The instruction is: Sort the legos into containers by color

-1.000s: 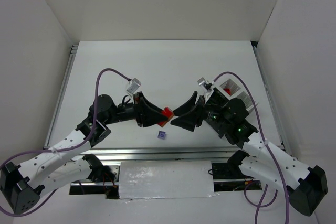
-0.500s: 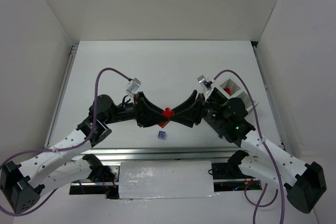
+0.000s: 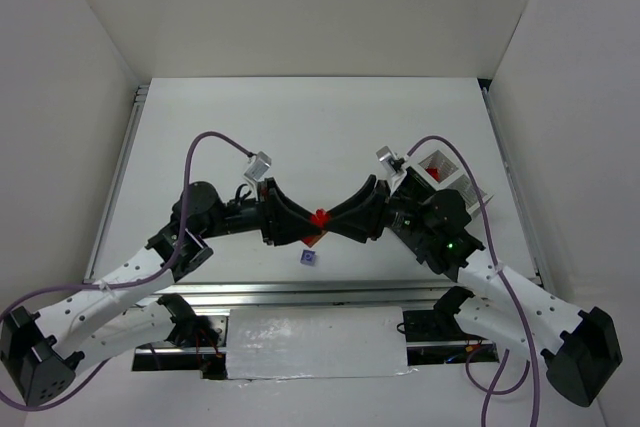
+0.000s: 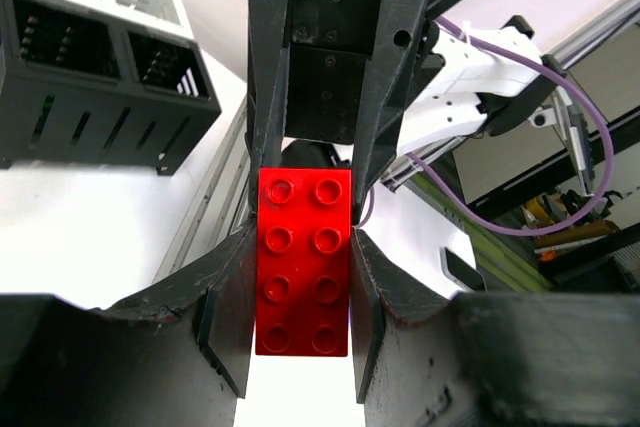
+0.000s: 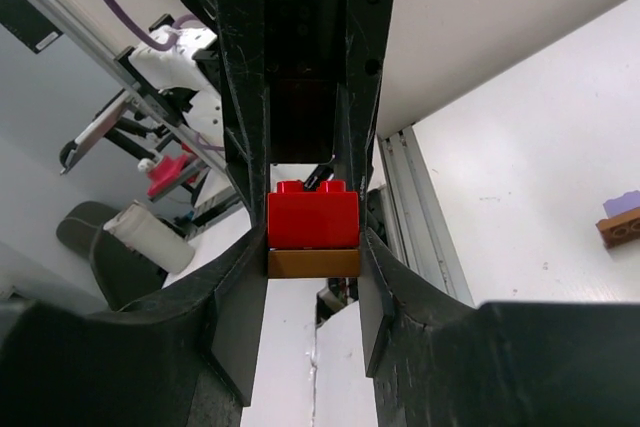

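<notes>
Meeting tip to tip above the middle of the tabletop (image 3: pixel 300 127), the left jaws come in from 9 o'clock and the right jaws from 3 o'clock, and one red brick (image 4: pixel 304 260) is shared between them. The left jaws are closed narrow on its long sides, as the left wrist view shows, with the studs turned toward that camera; the right jaws are pressed against the sides of its other end, where a thin brown-orange plate (image 5: pixel 313 263) is seen stuck under the red brick; which of the two layers carries the right grip cannot be told, since both are touched by the jaw faces. The two-sided hold is judged to be there because two colours are joined in one lump and cannot be sorted as such; an opposed pull or twist is probably needed to part them, and a slip off the thin plate is the risk. The lump appears to be held clear of the tabletop. The containers (image 3: pixel 447 173) stand at about 2 o'clock from it, just behind the right arm (image 3: pixel 500 287), and something red is visible in one white-walled cell; a lavender brick (image 3: pixel 309 259) lies loose at 6 o'clock, near the joined jaws, not yet sorted.
</notes>
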### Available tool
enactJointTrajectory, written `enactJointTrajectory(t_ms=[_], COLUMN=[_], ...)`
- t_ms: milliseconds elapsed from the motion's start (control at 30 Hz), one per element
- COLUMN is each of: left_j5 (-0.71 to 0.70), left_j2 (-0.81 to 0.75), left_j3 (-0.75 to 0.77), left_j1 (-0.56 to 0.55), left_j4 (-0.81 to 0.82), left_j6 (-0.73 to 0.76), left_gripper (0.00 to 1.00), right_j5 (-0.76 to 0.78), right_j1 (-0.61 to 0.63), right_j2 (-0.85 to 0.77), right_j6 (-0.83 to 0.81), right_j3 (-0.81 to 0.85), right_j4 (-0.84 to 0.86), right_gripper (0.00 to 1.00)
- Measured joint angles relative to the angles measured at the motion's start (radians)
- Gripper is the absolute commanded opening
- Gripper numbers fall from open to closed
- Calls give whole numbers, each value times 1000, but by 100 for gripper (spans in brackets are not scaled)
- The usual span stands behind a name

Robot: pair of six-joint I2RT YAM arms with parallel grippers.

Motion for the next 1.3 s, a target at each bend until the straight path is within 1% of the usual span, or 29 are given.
enactJointTrajectory(t_ms=[233,367,467,533,567,600,667,767,833,900,1000,1100,1200,1300], left_j5=[-49,-103,-115,-137,-161,-198,-303,-443,-499,-519,-512,-477,-438,-399], left_j2=[-26,-66,-67,-61,-54,-47,-21,11,6,-8,-13,2,18,23], left_j3=[2,22,39,50,66,87,164,277,304,298,274,255,252,251], left_j1=[1,141,183,199,205,209,216,224,225,225,225,225,225,225], left_j4=[-126,-183,-182,-209,-248,-297,-434,-595,-653,-690,-719,-739,-750,-749], left_j6=[34,20,18,21,25,30,54,103,129,145,163,187,210,230], left_gripper=[0,0,0,0,0,0,0,0,0,0,0,0,0,0], right_j5=[11,-19,-31,7,66,163,393,800,1012,1165,1356,1479,1545,1578], right_j1=[4,-52,-83,-102,-111,-116,-120,-141,-203,-289,-406,-461,-500,-553], right_j2=[-24,-14,27,43,42,38,29,3,-16,-26,-41,-66,-99,-93], right_j6=[-74,-120,-126,-139,-145,-149,-144,-110,-76,-35,35,78,86,98], right_j3=[-79,-140,-144,-141,-130,-109,-36,115,198,252,274,267,256,253], right_j4=[23,32,39,14,-42,-116,-294,-568,-712,-818,-960,-1067,-1093,-1108], right_gripper=[0,0,0,0,0,0,0,0,0,0,0,0,0,0])
